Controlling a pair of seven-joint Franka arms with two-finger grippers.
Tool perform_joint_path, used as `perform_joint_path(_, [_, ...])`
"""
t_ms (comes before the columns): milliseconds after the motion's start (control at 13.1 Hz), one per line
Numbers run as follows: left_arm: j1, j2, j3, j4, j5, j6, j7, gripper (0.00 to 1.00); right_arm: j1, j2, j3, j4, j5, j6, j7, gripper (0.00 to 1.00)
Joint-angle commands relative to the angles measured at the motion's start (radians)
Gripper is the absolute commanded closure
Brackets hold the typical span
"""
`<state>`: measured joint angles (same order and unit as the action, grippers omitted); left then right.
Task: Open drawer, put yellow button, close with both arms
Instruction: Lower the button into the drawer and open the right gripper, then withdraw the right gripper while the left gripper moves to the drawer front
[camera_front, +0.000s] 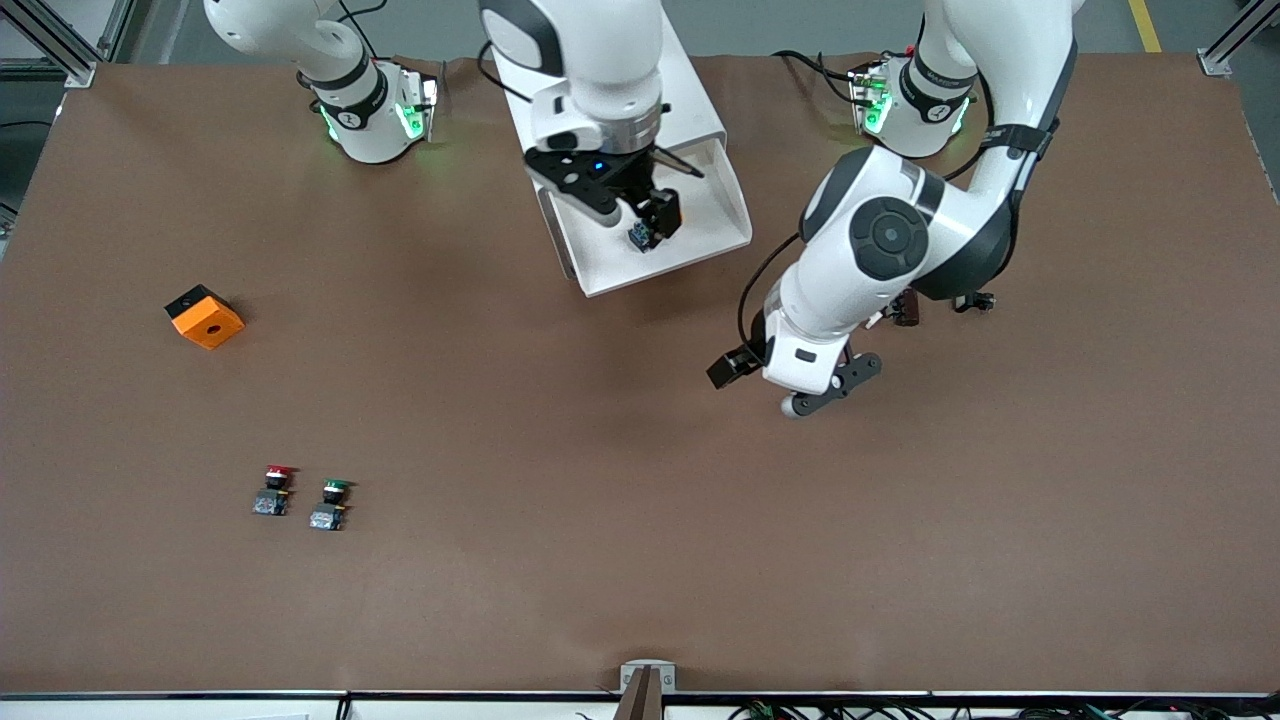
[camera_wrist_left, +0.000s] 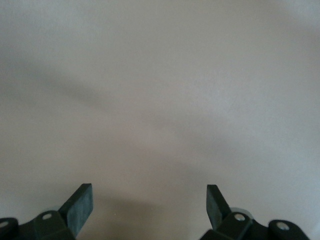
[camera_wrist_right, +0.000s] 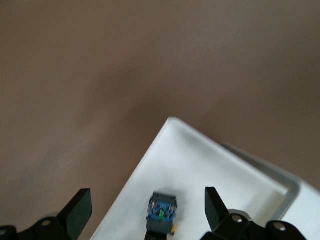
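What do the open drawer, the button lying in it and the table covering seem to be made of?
The drawer: probably moulded plastic, white and smooth, with rounded rims and a soft sheen.
The yellow button: likely hard plastic, going by its blocky blue-grey base with moulded ribs; its cap is barely in view.
The table: covered in something matte and brown, perhaps paper or felt, since it gives no glare; which one is unclear.

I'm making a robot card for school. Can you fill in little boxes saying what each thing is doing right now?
drawer: pulled open
yellow button: lying in the drawer, well below the right gripper's fingers, not gripped
right gripper: open, over the drawer
left gripper: open, holding nothing, moving over bare table
red button and green button: side by side on the table
orange block: on the table, toward the right arm's end
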<state>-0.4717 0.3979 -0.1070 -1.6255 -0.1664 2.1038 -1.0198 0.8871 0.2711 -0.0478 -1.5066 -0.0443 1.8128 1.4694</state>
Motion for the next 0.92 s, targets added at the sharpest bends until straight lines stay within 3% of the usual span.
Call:
perform_joint_path(0, [-0.057, -0.050, 0.003, -0.077, 0.037, 0.019, -0.060, 0.00, -0.111, -0.024, 0.003, 0.075, 0.014, -0.149, -0.324, 0.00])
perform_joint_path(306, [-0.117, -0.053, 0.003, -0.102, 0.045, 0.019, -0.117, 0.00, -0.351, -0.116, -0.001, 0.088, 0.020, -0.315, -0.773, 0.00])
perform_joint_path(843, [-0.217, -0.048, 0.000, -0.117, 0.085, 0.007, -0.207, 0.00, -0.814, -0.182, -0.001, 0.088, 0.020, -0.411, -1.498, 0.00])
